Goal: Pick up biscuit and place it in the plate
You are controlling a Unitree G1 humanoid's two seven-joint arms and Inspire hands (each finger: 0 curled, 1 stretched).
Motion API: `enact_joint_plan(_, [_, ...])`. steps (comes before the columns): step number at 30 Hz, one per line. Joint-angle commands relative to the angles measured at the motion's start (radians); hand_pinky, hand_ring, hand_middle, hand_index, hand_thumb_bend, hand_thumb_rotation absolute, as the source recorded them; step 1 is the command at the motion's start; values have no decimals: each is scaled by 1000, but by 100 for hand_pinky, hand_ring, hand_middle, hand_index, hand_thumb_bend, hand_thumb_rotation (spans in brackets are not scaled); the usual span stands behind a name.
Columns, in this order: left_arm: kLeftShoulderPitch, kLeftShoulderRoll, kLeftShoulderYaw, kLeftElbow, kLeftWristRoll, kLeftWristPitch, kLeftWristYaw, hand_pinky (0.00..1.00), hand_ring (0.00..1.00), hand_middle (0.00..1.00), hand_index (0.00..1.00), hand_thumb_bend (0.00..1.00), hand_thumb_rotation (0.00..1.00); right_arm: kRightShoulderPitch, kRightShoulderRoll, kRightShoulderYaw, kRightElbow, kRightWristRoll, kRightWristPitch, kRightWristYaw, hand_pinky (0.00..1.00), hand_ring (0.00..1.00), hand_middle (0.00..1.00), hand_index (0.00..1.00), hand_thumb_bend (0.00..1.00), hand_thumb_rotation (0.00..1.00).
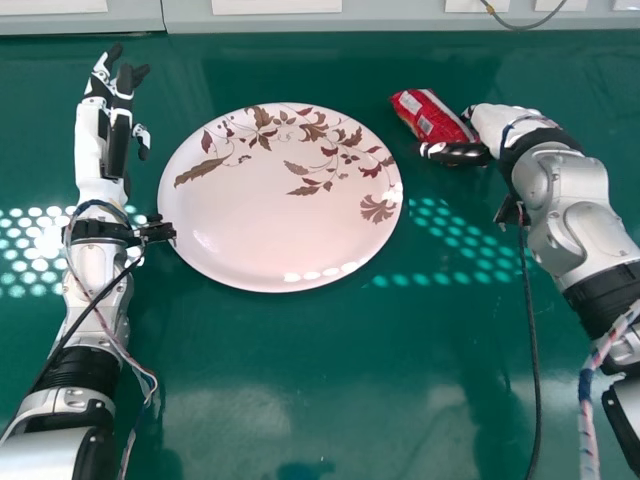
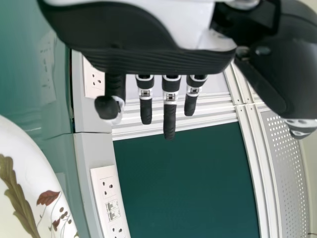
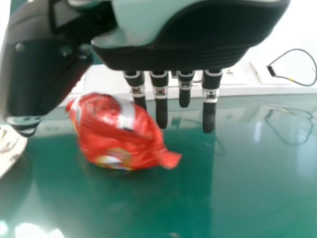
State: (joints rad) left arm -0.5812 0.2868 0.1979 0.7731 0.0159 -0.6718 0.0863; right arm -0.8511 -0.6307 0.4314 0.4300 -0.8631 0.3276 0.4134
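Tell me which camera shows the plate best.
The head view: it looks down on the plate, with nearly the whole rim and the leaf pattern in sight. The left wrist view shows part of the rim and a few leaves; the right wrist view catches a small piece at its edge.

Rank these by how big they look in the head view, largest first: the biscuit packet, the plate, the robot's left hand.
1. Plate, by far the largest.
2. Left hand, long and narrow.
3. Biscuit packet, smallest, though the right hand may hide part of it.
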Motion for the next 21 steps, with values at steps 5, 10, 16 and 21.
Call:
enact_joint_plan(5, [48, -9, 11, -26, -24, -10, -12, 0, 87, 79, 92, 96, 100, -10, -15, 24, -6, -59, -2, 35, 57, 70, 77, 82, 100, 32])
enact_joint_plan(10, [49, -14, 19, -30, -53, -29, -29, 0, 79, 73, 87, 91, 100, 9, -35, 51, 8, -132, -59, -53, 28, 39, 49, 58, 63, 3])
enact_joint_plan(16, [59, -10, 21, -51, -64, -33, -39, 0, 72, 70, 84, 92, 100, 42, -92, 65, 33, -194, -208, -271, 26, 37, 48, 55, 51, 0])
enact_joint_plan(21, [65, -13, 23, -66, -72, -26, -46, 0, 71, 69, 82, 90, 100, 49, -97, 38, 49, -180, -247, -338, 28, 41, 52, 53, 49, 0])
